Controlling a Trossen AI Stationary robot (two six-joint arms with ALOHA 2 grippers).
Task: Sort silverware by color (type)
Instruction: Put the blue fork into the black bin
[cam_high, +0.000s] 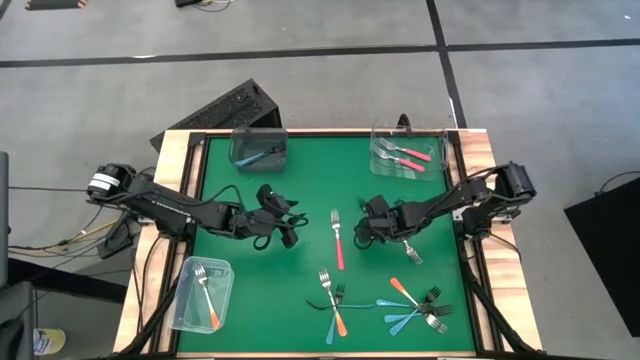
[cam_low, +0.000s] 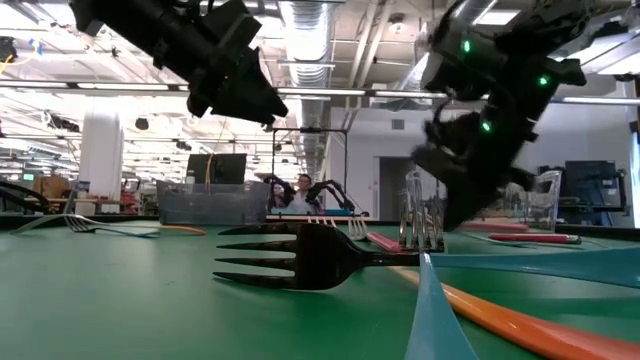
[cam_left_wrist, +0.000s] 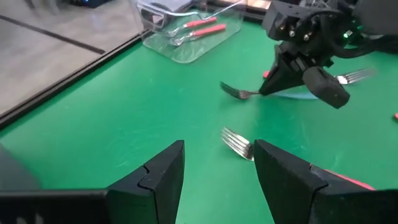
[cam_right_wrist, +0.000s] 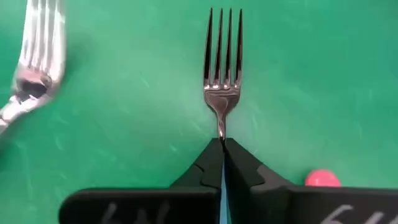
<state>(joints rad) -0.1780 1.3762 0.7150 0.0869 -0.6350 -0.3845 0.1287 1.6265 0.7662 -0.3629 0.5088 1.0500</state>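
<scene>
Gripping a fork (cam_right_wrist: 222, 87) by the thin neck just behind its tines, the right gripper (cam_right_wrist: 222, 163) has its fingers pinched tight over the green mat (cam_high: 300, 180) mid-table, and such a narrow hold could let the fork swivel or slip out in transit. Just across from it, the left gripper (cam_left_wrist: 217, 180) hovers with fingers apart near a pink-handled fork (cam_high: 338, 240). Farther off, loose forks (cam_high: 420, 305) crowd the near edge, while clear containers (cam_high: 408, 152) at the corners already hold a few.
</scene>
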